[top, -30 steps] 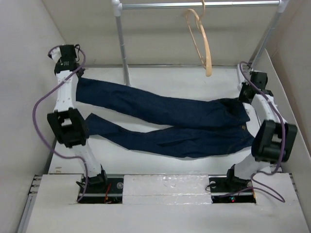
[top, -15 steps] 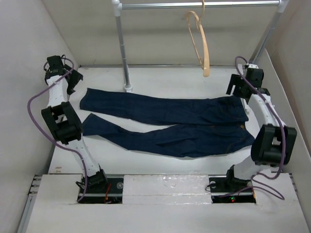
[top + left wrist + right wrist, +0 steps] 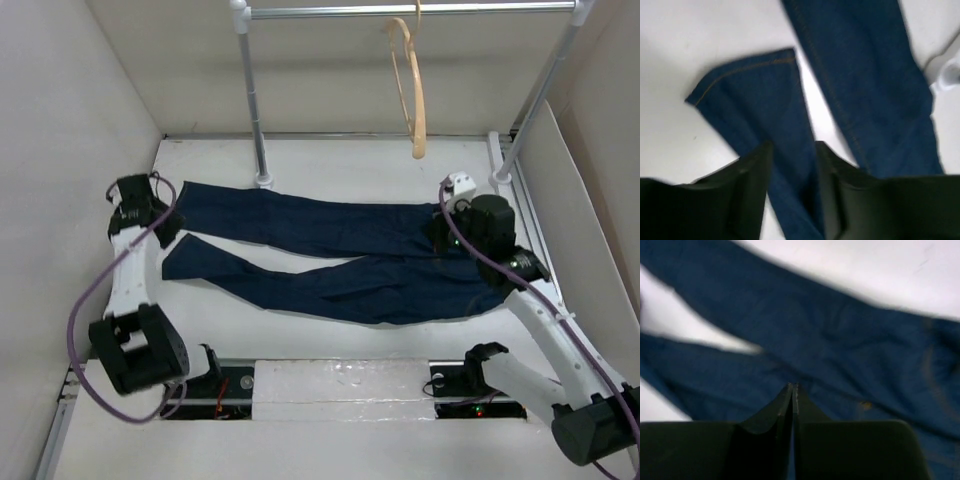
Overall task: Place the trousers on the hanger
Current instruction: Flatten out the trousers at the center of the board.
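The dark blue trousers (image 3: 340, 255) lie flat across the table, legs to the left and waist to the right. The pale hanger (image 3: 412, 85) hangs by its hook from the silver rail at the back, empty. My left gripper (image 3: 163, 226) is low over the leg ends. In the left wrist view it (image 3: 794, 147) is open, with its fingers (image 3: 757, 185) on either side of the near trouser leg (image 3: 765, 105). My right gripper (image 3: 442, 236) is over the upper trousers near the waist. In the right wrist view it (image 3: 791, 387) is shut and empty above the blue cloth (image 3: 840, 345).
The silver rail (image 3: 400, 11) spans the back on two posts. The left post (image 3: 255, 110) stands just behind the far trouser leg; its white foot shows in the left wrist view (image 3: 947, 75). White walls close in on both sides.
Both arms have come in from the back corners. The left gripper dropped over the leg ends and the right one moved over the waist area. The trousers lie released and flat.
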